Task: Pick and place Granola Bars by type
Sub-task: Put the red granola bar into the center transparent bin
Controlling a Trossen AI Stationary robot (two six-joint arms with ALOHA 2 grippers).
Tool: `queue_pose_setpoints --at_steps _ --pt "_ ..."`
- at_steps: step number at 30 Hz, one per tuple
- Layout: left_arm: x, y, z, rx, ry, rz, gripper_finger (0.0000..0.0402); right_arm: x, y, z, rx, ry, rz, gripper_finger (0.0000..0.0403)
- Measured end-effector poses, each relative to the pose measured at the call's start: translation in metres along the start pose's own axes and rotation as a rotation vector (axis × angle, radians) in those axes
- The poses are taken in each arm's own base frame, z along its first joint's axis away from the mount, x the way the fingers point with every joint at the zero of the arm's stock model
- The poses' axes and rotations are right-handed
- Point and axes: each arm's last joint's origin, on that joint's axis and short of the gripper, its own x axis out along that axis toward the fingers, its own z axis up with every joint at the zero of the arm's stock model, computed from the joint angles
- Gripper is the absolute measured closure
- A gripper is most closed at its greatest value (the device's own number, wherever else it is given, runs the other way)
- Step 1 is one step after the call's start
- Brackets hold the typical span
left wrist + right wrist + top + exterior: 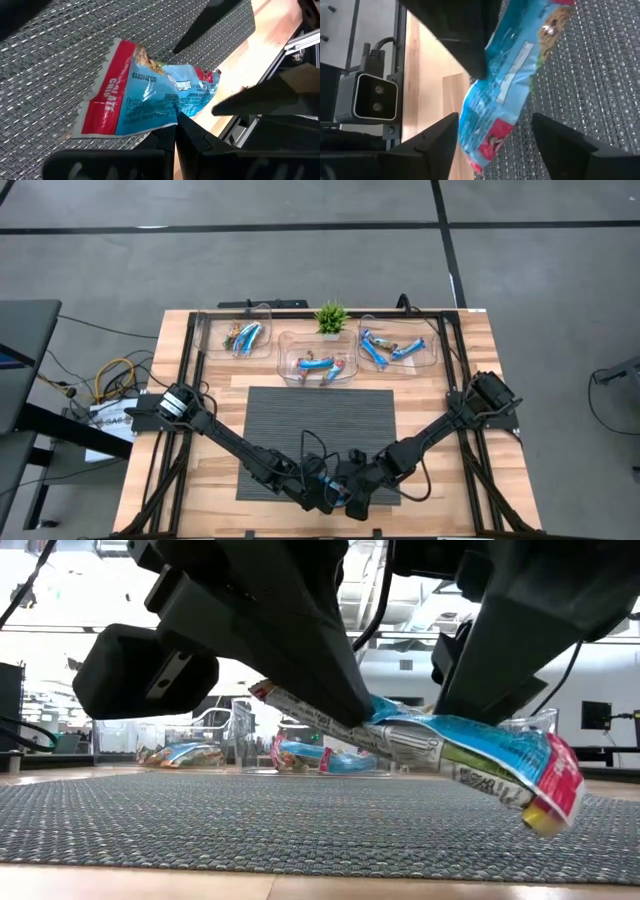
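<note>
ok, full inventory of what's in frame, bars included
held granola bar: one, blue wrapper with red end, off the mat at its near edge, pinched by the left gripper
left bin: one, clear, far left of the table; bars with blue and brownish wrappers inside
middle bin: one, clear, just beyond the mat; blue and red bars inside
right bin: one, clear, far right; blue bars inside
potted plant: one, green, behind the middle bin
mat: one, dark grey woven, table centre
table: one, light wood
left gripper: fingers shut on the wrapper's edge
right gripper: fingers open either side of the bar's other end
</note>
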Motion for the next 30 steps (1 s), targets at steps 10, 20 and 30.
queue_pose_setpoints --at_steps 10,20,30 --pt "-0.001 -0.004 0.001 0.034 -0.025 -0.038 0.0401 0.000 -0.002 0.002 -0.022 0.006 0.004 0.0298" --pt "-0.016 -0.009 0.006 0.106 -0.046 -0.035 0.0401 -0.008 -0.005 0.010 -0.027 -0.004 0.018 0.0352" --pt "-0.064 -0.018 0.042 0.154 -0.110 0.005 0.0401 -0.053 -0.035 0.046 -0.052 -0.059 -0.030 0.0353"
